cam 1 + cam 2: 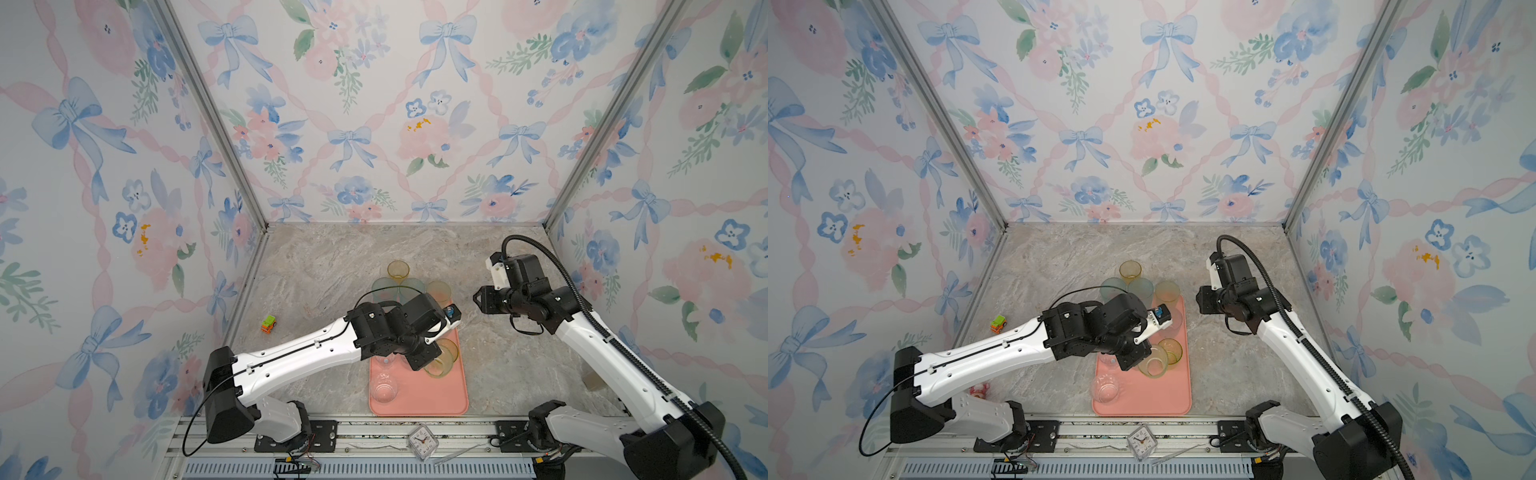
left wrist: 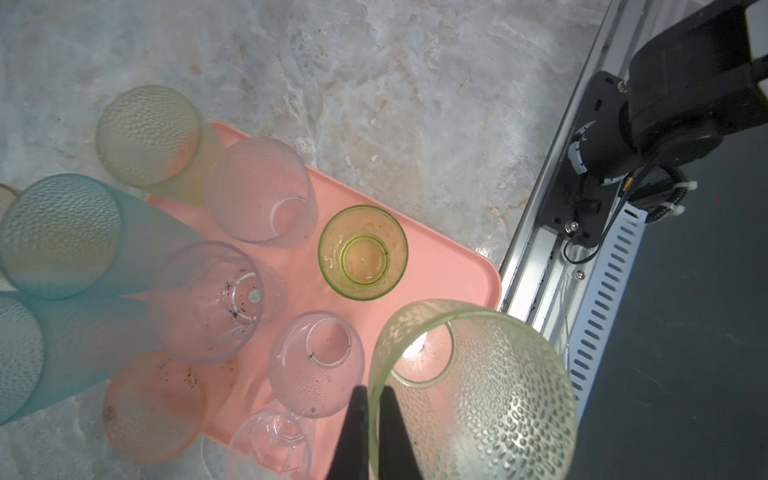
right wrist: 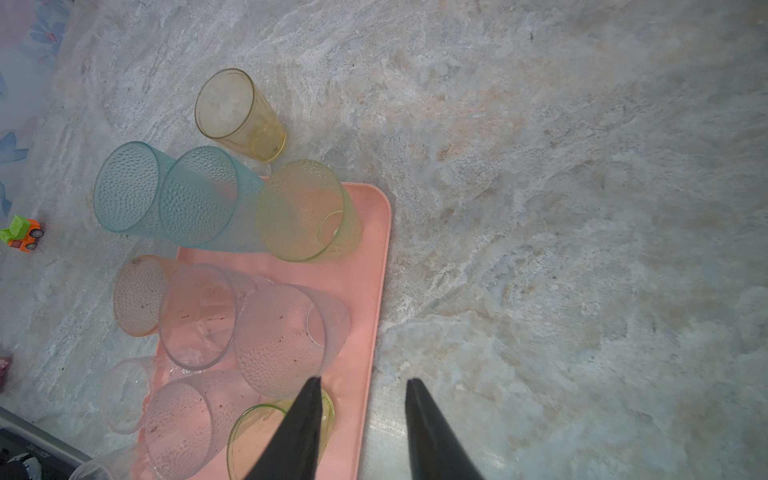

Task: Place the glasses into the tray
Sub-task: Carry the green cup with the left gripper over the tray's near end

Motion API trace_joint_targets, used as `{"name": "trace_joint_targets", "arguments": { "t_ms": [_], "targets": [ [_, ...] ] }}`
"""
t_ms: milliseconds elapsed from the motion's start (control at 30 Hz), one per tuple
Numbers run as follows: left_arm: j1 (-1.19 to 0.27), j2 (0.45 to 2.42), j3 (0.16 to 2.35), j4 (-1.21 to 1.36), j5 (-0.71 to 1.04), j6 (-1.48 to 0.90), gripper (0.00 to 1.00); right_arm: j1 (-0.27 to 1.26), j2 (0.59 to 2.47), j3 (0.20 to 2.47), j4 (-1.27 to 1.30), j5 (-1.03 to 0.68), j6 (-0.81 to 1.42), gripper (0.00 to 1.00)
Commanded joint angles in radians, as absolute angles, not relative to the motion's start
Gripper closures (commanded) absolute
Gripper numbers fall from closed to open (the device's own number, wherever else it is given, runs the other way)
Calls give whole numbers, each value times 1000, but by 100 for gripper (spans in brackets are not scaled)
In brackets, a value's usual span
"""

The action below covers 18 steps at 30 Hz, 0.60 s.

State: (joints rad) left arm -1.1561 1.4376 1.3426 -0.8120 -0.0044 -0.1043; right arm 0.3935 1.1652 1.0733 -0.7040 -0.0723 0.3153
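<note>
Tray: salmon-pink flat rectangular tray [image 1: 432, 401], front middle of the marble-patterned desk [image 1: 332, 266].
Glasses on tray: small smooth yellow-green glass [image 2: 363, 252], upright; several clear frosted tumblers [image 2: 259, 189]; two teal dimpled tumblers.
Glasses off tray: an amber tumbler [image 3: 239, 114], on the desk beyond the tray's far edge.
Left jaws: closed on the wall of a pale green dimpled tumbler [image 2: 473, 386] over the tray's right half; lifted or resting, cannot tell.
Right jaws: part open, empty, above bare desk right of the tray.
</note>
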Motion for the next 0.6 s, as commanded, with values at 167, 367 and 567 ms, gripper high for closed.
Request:
{"name": "trace_joint_targets", "arguments": {
  "t_ms": [167, 367, 567],
  "targets": [
    [-1219, 1567, 1419, -824, -43, -98, 99, 385, 1131, 1043, -691, -89, 334, 63],
    [-1245, 1652, 1440, -806, -4, -102, 100, 385, 1128, 1037, -688, -90, 336, 63],
    [-1247, 1661, 1387, -714, 8, -139, 100, 384, 1126, 1029, -689, -94, 332, 63]
  ]
}}
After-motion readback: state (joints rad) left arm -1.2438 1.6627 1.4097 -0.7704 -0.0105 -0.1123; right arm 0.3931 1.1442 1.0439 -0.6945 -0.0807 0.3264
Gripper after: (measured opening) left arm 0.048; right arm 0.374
